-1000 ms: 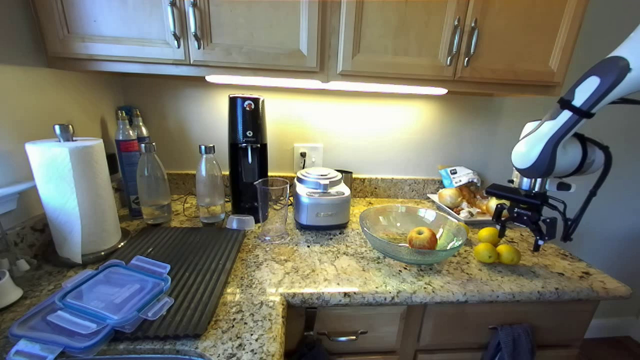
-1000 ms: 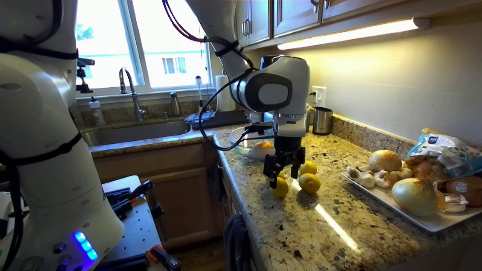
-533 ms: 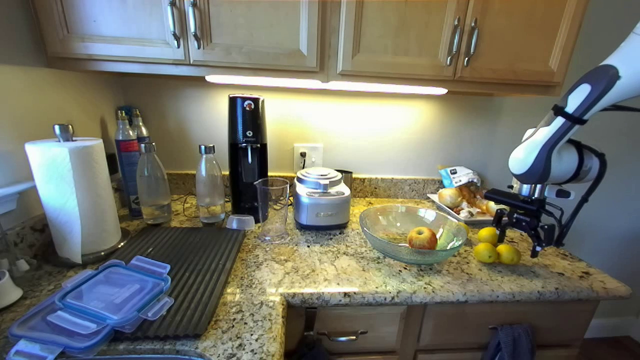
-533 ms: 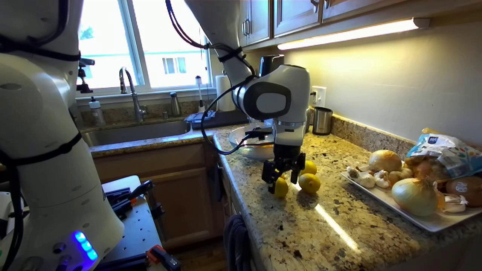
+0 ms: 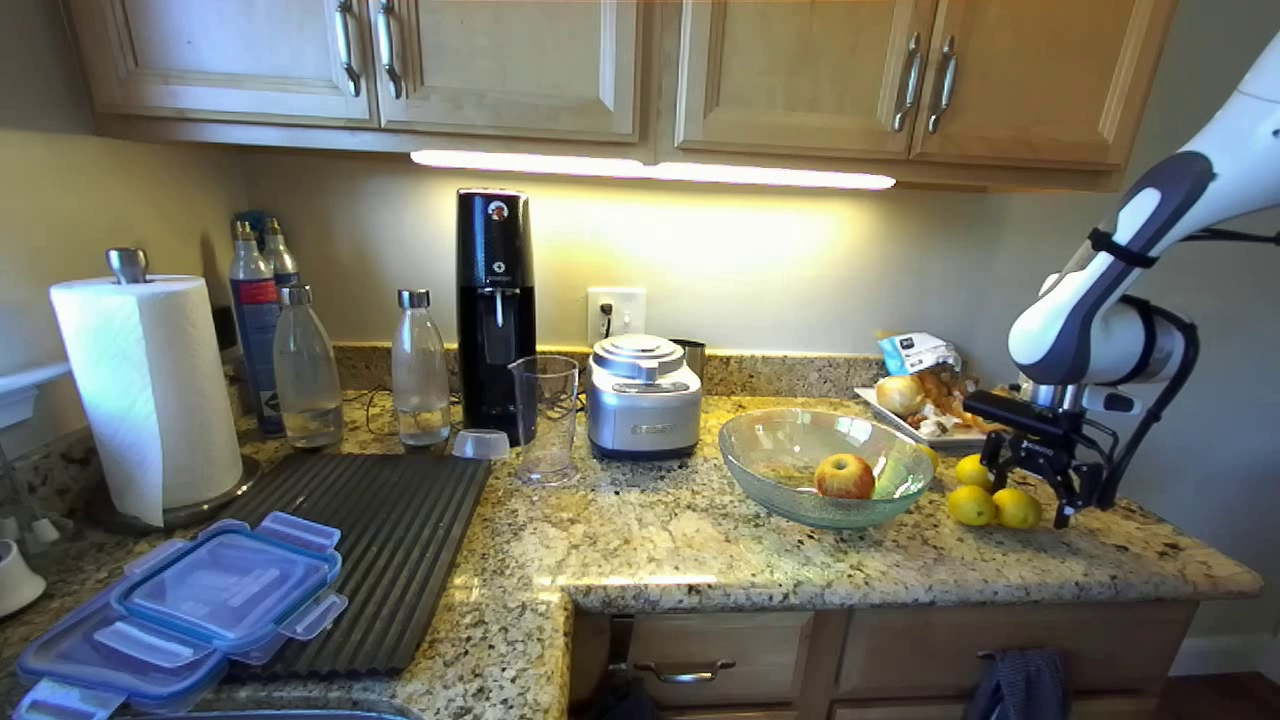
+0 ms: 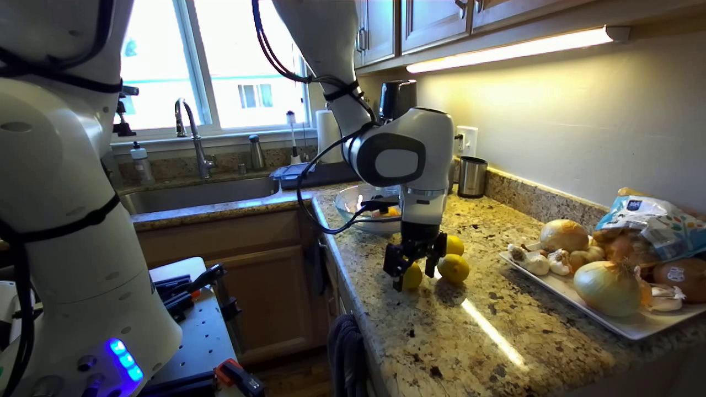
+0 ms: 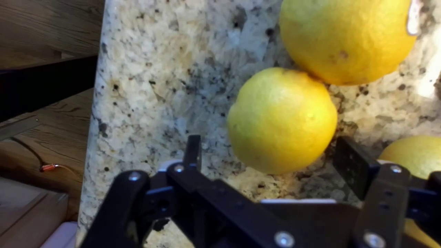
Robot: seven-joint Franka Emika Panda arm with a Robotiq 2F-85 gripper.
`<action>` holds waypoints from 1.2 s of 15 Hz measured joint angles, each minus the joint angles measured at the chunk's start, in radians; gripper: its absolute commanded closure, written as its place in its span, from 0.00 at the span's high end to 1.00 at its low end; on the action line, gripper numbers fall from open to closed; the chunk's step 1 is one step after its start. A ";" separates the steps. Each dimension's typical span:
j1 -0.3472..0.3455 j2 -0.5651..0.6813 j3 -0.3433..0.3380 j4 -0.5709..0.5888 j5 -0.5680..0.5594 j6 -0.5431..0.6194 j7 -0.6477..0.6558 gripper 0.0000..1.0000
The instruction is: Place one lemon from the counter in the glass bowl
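Jaws have sunk (still parted) just beside one lemon (image 7: 280, 120).

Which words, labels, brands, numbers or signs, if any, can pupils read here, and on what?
No text reads clearly.
Tall black machine: lettering too small.
Silver appliance: lettering blurred.
Blue cylinder: print too small.
Blue-and-white bag: print blurred.
Brown produce: sticker too small.
Lemon: white patch, perhaps a sticker, unreadable.
Claw: lettering too small.

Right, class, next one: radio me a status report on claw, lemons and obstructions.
Claw open, nothing gripped. Nearest lemon on the counter, probable target. Second lemon appears to touch it; third lemon close beside the claw.
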State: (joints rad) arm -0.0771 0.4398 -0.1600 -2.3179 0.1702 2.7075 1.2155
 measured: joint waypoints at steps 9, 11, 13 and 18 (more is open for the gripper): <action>0.000 0.015 0.001 0.013 0.014 0.000 -0.002 0.94; 0.001 0.014 0.001 0.014 0.014 0.000 -0.003 1.00; 0.004 0.012 -0.001 0.014 0.014 0.000 -0.005 1.00; 0.014 0.001 -0.002 0.014 0.014 0.000 -0.007 1.00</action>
State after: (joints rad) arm -0.0635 0.4404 -0.1622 -2.3036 0.1844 2.7076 1.2088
